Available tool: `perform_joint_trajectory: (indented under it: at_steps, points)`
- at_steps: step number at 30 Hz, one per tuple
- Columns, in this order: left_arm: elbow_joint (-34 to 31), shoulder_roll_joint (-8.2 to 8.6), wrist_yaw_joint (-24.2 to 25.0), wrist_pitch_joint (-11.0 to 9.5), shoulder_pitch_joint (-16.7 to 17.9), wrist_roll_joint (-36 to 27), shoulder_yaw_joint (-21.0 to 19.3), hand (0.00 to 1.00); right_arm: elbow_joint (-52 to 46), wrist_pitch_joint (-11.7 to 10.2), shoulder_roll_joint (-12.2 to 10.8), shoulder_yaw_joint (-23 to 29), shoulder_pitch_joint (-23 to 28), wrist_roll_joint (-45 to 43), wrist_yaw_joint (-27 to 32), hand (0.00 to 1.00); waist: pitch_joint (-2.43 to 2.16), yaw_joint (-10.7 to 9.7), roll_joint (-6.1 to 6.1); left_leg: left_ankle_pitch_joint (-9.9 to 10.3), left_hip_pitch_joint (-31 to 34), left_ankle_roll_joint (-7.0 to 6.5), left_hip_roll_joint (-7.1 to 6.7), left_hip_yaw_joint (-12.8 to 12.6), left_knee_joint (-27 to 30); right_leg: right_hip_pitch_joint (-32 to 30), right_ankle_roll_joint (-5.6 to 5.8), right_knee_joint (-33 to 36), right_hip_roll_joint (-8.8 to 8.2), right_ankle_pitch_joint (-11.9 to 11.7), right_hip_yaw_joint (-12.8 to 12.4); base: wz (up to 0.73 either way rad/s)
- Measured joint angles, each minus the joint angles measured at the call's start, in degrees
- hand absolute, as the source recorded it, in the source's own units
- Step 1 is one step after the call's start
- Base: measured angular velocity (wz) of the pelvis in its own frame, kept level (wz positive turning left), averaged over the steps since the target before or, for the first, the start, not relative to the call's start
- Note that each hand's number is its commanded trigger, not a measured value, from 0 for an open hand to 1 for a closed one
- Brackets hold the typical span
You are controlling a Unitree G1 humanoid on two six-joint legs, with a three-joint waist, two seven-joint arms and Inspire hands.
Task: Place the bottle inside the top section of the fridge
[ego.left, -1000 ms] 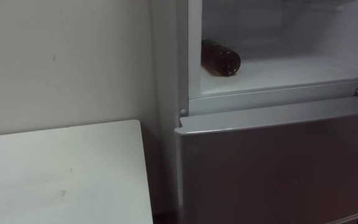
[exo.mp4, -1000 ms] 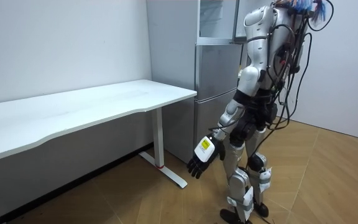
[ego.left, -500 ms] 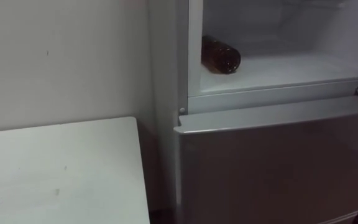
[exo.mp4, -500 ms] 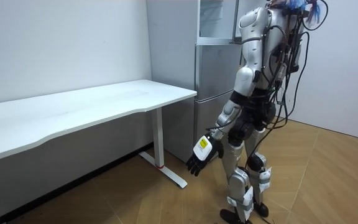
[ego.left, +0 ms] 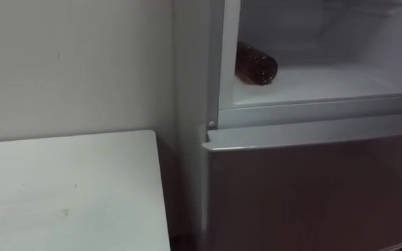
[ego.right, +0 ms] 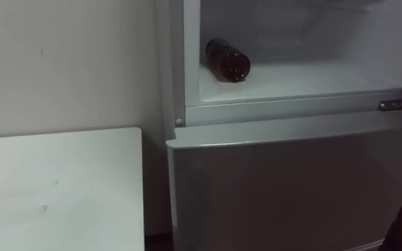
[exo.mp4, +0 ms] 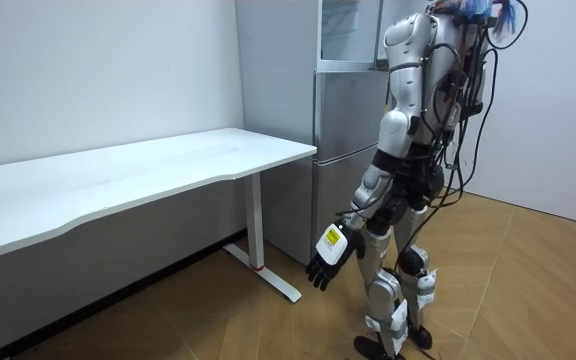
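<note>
one brown bottle [ego.left: 256,64] lies on its side in the upper fridge compartment [ego.left: 326,82], by its left wall. left hand [exo.mp4: 328,258] hangs empty, fingers loose; bumping the fridge could roll it.

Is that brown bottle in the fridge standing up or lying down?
Lying down: the bottle rests on its side inside the open upper fridge, by its left wall.
</note>
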State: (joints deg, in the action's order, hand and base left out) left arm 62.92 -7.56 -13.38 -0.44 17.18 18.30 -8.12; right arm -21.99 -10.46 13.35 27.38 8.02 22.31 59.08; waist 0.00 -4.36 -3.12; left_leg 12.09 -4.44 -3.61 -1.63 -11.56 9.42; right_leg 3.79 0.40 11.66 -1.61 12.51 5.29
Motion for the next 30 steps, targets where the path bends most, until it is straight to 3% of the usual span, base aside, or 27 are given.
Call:
perform_joint_trajectory:
  at_steps: [7,14,18,30]
  points:
    - [0.2,-0.03,0.0,0.0,0.0,-0.2,0.7,0.00,-0.7,0.0,0.3,-1.6,-0.2,-1.1,-3.1,0.00,-0.10,0.1,-0.13,0.0,0.0,0.00,-0.01,0.2,0.1,0.2,-0.03,0.0,-0.06,0.0,0.3,0.00]
    - [0.2,-0.05,-0.2,0.0,-0.1,-0.1,2.3,0.00,-2.4,-0.6,0.4,-4.2,-0.3,-12.2,-5.7,0.00,-0.24,0.3,0.44,0.0,0.0,0.00,0.01,0.5,0.1,0.3,-0.05,0.1,-0.18,0.0,1.2,0.01]
    - [0.2,-0.10,-1.1,0.0,-0.3,-0.1,2.8,0.00,-4.5,-0.8,0.4,-7.0,-0.3,-15.9,-7.5,0.00,-0.62,0.3,1.09,0.0,0.3,0.01,0.10,0.7,0.1,0.2,-0.14,0.1,-0.25,-0.2,2.2,0.02]
    - [0.5,-0.09,-1.7,0.0,-0.9,-0.1,2.8,0.00,-6.9,-0.7,0.4,-10.6,-0.2,-16.3,-15.8,0.00,-0.55,1.5,1.13,0.2,0.8,0.19,0.47,0.7,0.4,0.3,-0.27,0.3,-0.39,-0.4,4.7,0.00]
